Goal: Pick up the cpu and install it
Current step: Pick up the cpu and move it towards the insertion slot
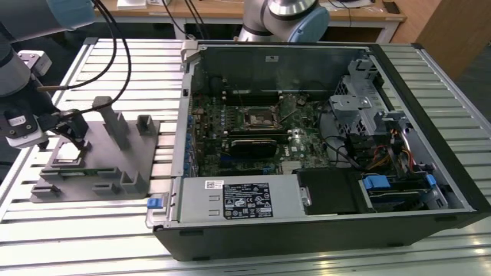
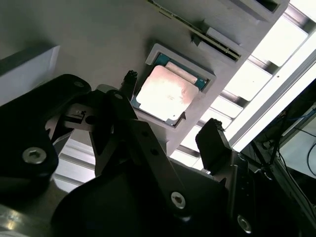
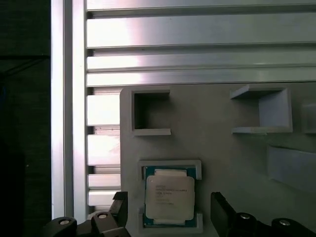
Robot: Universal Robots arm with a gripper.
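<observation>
The cpu (image 3: 169, 200), a small flat square with a pale silvery top, lies in a framed pocket of the grey fixture (image 3: 222, 148). It also shows in the second wrist view as the cpu (image 2: 160, 94). My gripper (image 3: 170, 213) hangs just above it, open, with one dark finger (image 3: 118, 207) on each side of the chip and a gap to it on both sides. In the exterior view the gripper (image 1: 73, 137) is over the fixture (image 1: 107, 167) at that view's left, above the cpu (image 1: 68, 151). The motherboard socket (image 1: 259, 118) sits inside the open computer case.
The open computer case (image 1: 322, 144) fills the middle and right of the exterior view, with drive cages and cables. Grey upright blocks (image 1: 115, 123) rise from the fixture beside the gripper. The slatted aluminium table (image 1: 92, 230) carries everything. A second robot base (image 1: 284, 17) stands behind the case.
</observation>
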